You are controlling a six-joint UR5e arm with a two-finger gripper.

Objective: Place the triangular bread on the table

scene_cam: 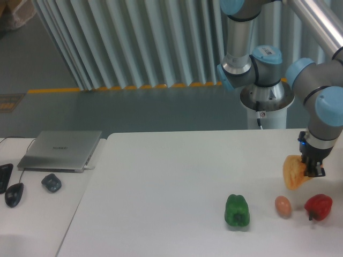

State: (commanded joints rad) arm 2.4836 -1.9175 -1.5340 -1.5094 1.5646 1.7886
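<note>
Right now your claw [311,170] is clamped on the bread [293,172], which hangs at its left side above the table [161,182], with the egg [283,206] and red pepper [318,206] just below.

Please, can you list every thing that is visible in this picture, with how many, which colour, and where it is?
triangular bread: 1, yellow-orange, held in the gripper above the right part of the table
green pepper: 1, green, on the table, front centre-right
egg-shaped object: 1, tan-orange, on the table between the two peppers
red pepper: 1, red, on the table near the right edge
table: 1, white, fills the foreground
laptop: 1, silver, closed, on the adjoining desk at left
mice: 2, dark, on the desk in front of the laptop
dark object: 1, black, cut off at the left edge
gripper: 1, dark, shut on the bread
arm: 1, grey with blue joints, rising from a base behind the table
</note>
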